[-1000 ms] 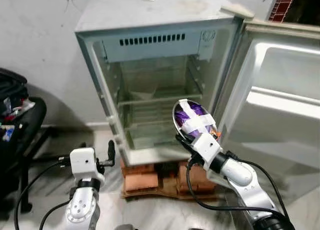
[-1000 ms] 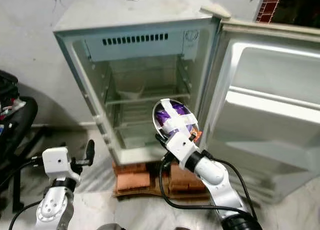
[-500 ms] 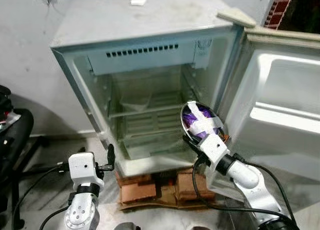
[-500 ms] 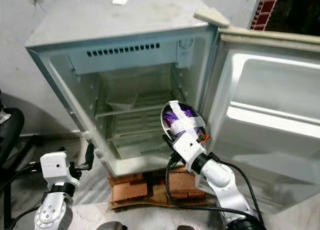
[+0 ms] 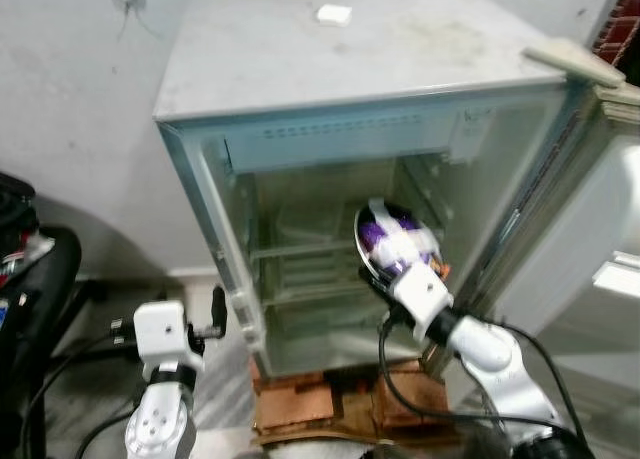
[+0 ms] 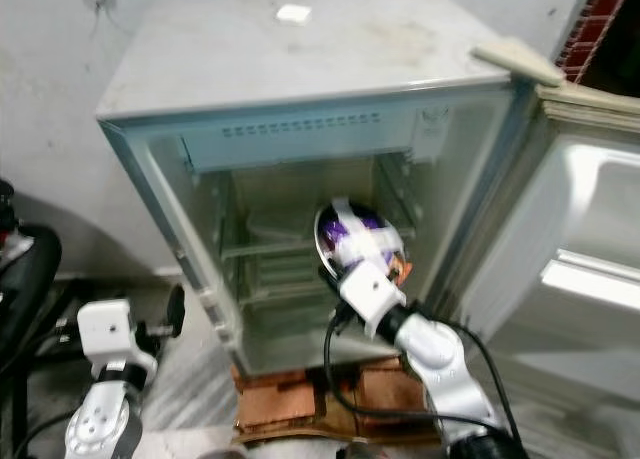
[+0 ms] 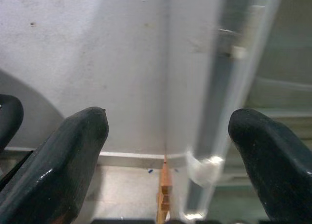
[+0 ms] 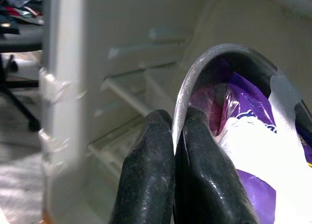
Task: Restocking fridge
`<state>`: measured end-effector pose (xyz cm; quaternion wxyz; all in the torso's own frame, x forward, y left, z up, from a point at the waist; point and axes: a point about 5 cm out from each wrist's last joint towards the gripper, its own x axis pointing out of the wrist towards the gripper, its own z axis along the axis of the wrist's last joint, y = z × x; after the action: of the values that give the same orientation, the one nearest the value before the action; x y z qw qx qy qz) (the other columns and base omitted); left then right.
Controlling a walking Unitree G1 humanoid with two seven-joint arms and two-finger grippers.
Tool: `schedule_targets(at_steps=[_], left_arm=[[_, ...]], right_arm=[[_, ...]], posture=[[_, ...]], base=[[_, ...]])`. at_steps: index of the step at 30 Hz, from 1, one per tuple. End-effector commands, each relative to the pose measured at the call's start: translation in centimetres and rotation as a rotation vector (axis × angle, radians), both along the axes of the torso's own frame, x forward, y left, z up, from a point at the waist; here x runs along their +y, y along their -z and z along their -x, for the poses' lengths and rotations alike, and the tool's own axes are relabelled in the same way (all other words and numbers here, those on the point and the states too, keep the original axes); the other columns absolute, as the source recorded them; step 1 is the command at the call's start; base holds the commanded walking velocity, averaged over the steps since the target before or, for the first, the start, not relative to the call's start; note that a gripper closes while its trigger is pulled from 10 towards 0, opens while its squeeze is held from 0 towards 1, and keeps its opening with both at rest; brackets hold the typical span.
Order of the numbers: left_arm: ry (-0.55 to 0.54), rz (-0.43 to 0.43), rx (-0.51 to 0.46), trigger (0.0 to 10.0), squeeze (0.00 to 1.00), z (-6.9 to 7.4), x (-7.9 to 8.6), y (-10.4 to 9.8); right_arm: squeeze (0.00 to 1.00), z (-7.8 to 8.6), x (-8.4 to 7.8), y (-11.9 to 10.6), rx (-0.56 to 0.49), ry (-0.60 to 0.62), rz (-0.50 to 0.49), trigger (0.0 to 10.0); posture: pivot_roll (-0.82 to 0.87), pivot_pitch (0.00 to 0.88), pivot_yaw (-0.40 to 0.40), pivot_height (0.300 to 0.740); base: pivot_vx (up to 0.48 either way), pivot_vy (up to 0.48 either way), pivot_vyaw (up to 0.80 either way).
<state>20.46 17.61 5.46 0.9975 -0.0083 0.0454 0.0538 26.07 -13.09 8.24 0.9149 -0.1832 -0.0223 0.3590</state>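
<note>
A small grey fridge stands open before me, with a wire shelf inside. My right gripper is shut on the rim of a metal bowl. The bowl holds purple packets strapped down with white tape. It hangs tilted at the fridge's opening, toward the right side, about level with the shelf. My left gripper is open and holds nothing. It sits low by the fridge's left front edge.
The fridge door is swung open to the right. Red bricks prop up the fridge. A small white object lies on top. A dark chair with clutter stands at the left, against a grey wall.
The whole view has shifted as I move. Against the fridge, the bowl now sits further into the opening. My left gripper stays open and low.
</note>
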Motion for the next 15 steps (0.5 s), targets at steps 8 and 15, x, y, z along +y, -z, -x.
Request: schedule_targets(at_steps=[8,15], left_arm=[[-0.004,-0.031,-0.002,10.0,0.00,-0.01,0.38,-0.10],[-0.003,-0.033,-0.002,10.0,0.00,-0.18,0.32,-0.08]], right_arm=[[0.00,-0.29,0.55,-0.71,-0.032,-0.019,-0.011,10.0],[0.00,-0.62,0.49,-0.82,-0.036,-0.021,-0.004,10.0]], posture=[[-0.02,0.063,0.027,0.740],[-0.02,0.060,0.027,0.740]], base=[[0.000,0.000,0.00],[0.138,-0.245,0.00]])
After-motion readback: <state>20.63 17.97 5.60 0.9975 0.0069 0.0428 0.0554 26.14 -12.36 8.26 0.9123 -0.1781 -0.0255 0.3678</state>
